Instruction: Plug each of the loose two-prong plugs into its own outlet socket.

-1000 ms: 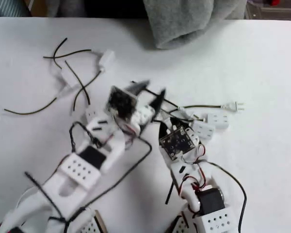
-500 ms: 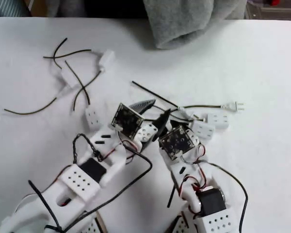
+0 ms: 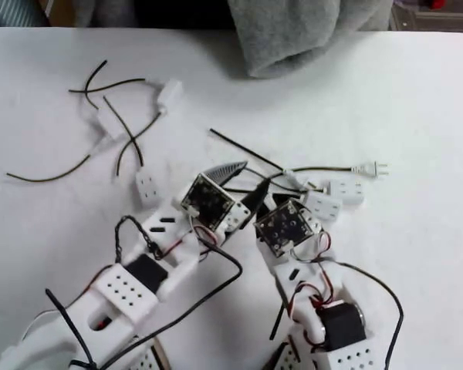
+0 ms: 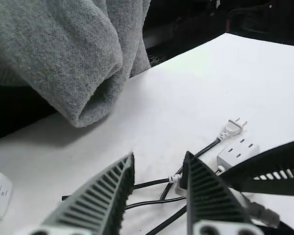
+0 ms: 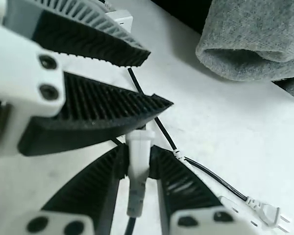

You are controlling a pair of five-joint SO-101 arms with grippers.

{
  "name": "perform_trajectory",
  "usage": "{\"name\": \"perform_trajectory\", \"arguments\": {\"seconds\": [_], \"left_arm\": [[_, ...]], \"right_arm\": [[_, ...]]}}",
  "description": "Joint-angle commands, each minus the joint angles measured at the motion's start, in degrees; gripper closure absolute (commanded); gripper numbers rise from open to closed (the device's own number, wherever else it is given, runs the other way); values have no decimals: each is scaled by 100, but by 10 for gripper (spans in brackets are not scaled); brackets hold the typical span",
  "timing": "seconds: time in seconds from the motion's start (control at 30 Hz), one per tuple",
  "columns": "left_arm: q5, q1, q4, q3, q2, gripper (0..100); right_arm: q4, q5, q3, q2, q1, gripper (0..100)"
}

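My right gripper (image 5: 138, 152) is shut on a white plug (image 5: 138, 161) whose black cable runs back between the fingers. My left gripper (image 4: 159, 161) stands open well above the table; one of its dark fingers (image 5: 103, 112) lies right over the held plug's tip. From above, the left gripper (image 3: 255, 174) and right gripper (image 3: 275, 196) meet mid-table. A loose two-prong plug (image 3: 374, 168) (image 4: 233, 128) (image 5: 262, 211) lies further right. Two white outlet sockets (image 3: 346, 190) (image 3: 322, 206) sit beside the right gripper; one socket (image 4: 237, 152) lies near the loose plug.
Another white socket (image 3: 147, 185) lies left of the left gripper, and more white sockets (image 3: 170, 94) with black wires (image 3: 100, 85) lie at the back left. A grey cloth (image 3: 301, 35) (image 4: 63, 54) (image 5: 255, 44) hangs over the far table edge.
The left arm's gripper has moved down and to the right, closing in on the right gripper. The right arm has barely shifted and keeps its plug.
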Motion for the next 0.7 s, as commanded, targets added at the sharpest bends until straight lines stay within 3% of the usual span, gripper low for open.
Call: {"name": "perform_trajectory", "arguments": {"seconds": [0.0, 0.67], "left_arm": [[-62, 31, 18, 9, -57, 831], [-70, -4, 18, 9, -57, 831]], "right_arm": [[189, 0, -615, -119, -57, 980], [620, 0, -1073, -119, -22, 980]]}}
